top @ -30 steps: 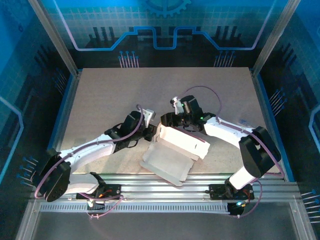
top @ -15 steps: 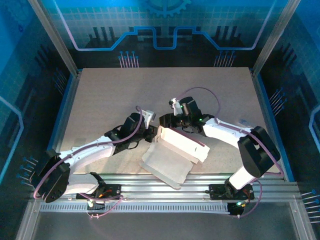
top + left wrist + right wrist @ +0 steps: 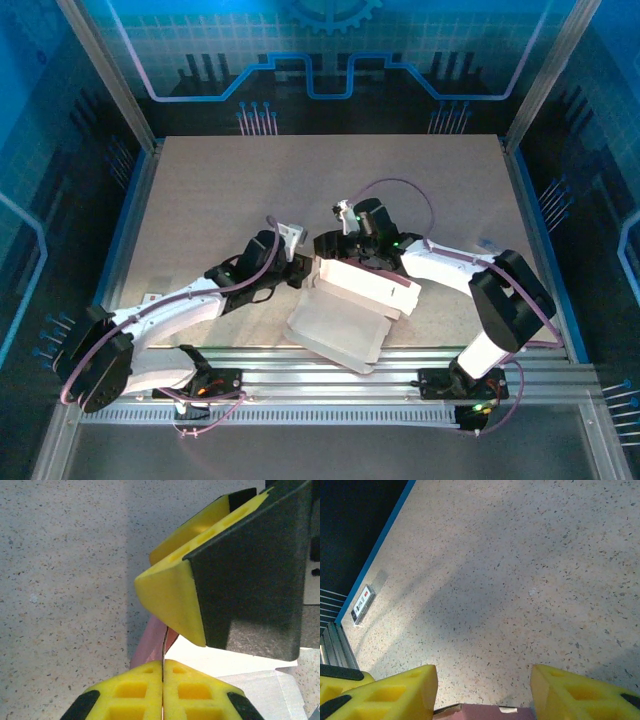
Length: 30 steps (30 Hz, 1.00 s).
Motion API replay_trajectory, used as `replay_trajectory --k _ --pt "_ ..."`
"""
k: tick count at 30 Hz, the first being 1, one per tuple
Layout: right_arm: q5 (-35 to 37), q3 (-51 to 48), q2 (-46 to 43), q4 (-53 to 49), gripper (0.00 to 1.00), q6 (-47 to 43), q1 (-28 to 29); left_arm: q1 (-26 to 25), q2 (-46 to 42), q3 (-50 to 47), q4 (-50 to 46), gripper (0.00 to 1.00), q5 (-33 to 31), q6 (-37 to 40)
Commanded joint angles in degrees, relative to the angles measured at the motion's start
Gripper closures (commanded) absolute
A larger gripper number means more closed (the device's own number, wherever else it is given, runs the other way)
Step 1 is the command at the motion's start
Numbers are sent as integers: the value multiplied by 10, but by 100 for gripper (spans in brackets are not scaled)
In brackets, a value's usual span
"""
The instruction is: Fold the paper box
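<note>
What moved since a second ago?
The left pincer and the right pincer both slid a little leftward, and the raised panel of the paper box shifted slightly with them. The left pincer stays shut on the box's edge. The flat panel barely moved.

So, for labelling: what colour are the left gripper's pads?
Yellow pads, clearest in the left wrist view.

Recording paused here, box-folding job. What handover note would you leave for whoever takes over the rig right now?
Left end effector: shut on a thin edge of the paper box.
Right end effector: open, straddling the box's pink edge.
Box: near the front of the table, between both arms, one panel looks raised.
Done: partly folded.
To do: finish folding the remaining panels.
</note>
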Motion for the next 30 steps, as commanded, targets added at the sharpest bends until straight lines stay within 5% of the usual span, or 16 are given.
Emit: replay_trajectory --k 1,13,30 --pt "6 -14 12 16 47 10 11 -8 -13 -8 3 91 6 -9" --pt "22 -46 4 44 38 25 12 -19 -12 -9 6 91 16 -14" --pt "100 -64 -15 21 43 -4 56 -24 -35 -43 -6 89 -14 -28"
